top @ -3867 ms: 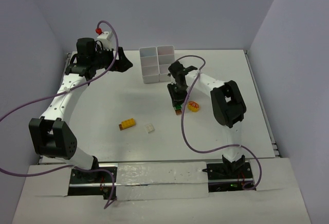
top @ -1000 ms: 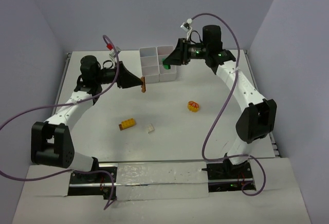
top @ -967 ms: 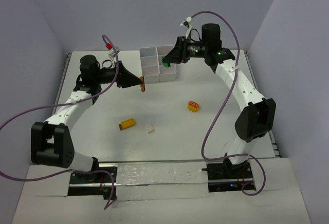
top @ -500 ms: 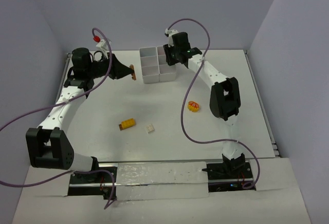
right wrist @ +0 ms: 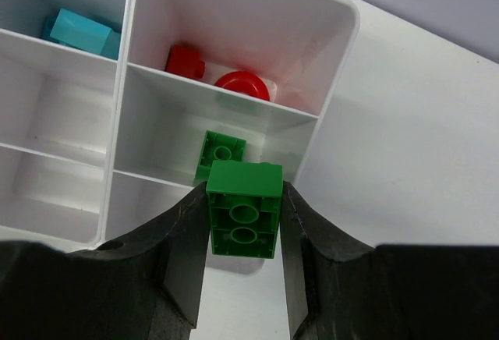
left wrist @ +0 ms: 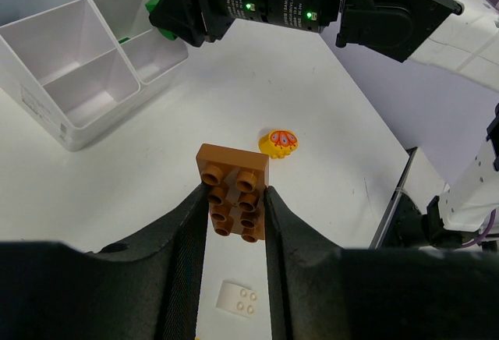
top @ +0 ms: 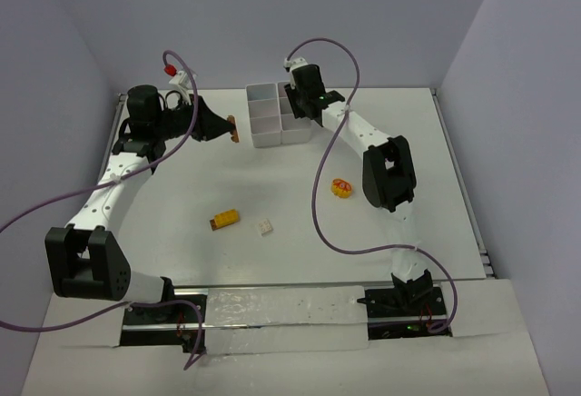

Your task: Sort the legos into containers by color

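Observation:
My left gripper (left wrist: pixel 234 196) is shut on a brown lego (left wrist: pixel 233 200), held in the air left of the white containers tray (top: pixel 270 139). In the top view that gripper (top: pixel 228 129) and its brown lego (top: pixel 235 130) sit a short way from the tray's left side. My right gripper (right wrist: pixel 244 200) is shut on a green lego (right wrist: pixel 244 209), just above the tray's right part (right wrist: pixel 344 14). A second green lego (right wrist: pixel 222 151) lies in the middle right compartment. Red pieces (right wrist: pixel 242 83) and a cyan lego (right wrist: pixel 78 32) lie in the far compartments.
On the table lie a yellow lego (top: pixel 225 219), a white piece (top: pixel 264 227) and an orange-yellow round piece (top: pixel 342 187). The right arm (top: pixel 386 169) arches over the table's right half. Walls close in the back and both sides.
The right gripper has swung in from the tray's near side to above the tray with the green lego. The left gripper has drawn back left with the brown lego, then held still.

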Motion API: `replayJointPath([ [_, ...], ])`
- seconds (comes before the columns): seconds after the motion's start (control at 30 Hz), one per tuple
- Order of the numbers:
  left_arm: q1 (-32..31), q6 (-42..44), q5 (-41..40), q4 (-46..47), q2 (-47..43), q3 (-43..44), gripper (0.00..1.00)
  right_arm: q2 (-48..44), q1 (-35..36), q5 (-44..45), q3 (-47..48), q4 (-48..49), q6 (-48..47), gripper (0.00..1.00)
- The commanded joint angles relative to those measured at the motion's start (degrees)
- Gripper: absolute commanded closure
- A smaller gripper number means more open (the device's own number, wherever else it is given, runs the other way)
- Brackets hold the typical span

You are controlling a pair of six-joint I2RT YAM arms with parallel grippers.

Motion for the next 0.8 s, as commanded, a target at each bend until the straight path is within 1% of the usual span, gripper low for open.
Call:
replayJointPath([
  [0.0,0.28,0.55,0.15,0.58,-1.06,1.84,1.0,-2.48,0.23,1.41,1.45,4.09,-0.61,1.0],
  [0.17,0.28,0.18,0.17,1.13,-0.88,1.92,1.0,-2.59,0.41,1.95,0.89,6.18,-0.71,1.0],
  [0.3,0.28,0.31,0.04,1.05,-0.62,2.14,1.0,-1.11,0.94,3.22,2.24,7.23,-0.8,1.0],
  [0.43,0.28,0.62,-0.1,0.69,-0.66,2.28,1.0,0.04,1.25,4.5,3.26,7.85,-0.93,0.96],
  [0.53,0.28,0.79,-0.1,0.48,-0.53,2.36,1.0,0.48,1.34,4.67,3.48,8.02,-0.84,0.9],
  [0.6,0.28,0.88,-0.19,0.38,-0.44,2.32,1.0,0.66,1.47,4.9,3.53,8.11,-0.76,0.83],
  [0.67,0.28,0.88,-0.24,0.34,-0.47,2.36,1.0,0.78,1.47,5.03,3.5,8.23,-0.65,0.72],
  [0.73,0.28,0.88,-0.19,0.34,-0.35,2.36,1.0,0.82,1.56,5.12,3.23,8.51,-0.62,0.59],
  [0.77,0.28,0.89,-0.2,0.34,-0.35,2.38,1.0,0.75,1.56,5.1,3.07,8.76,-0.63,0.48],
])
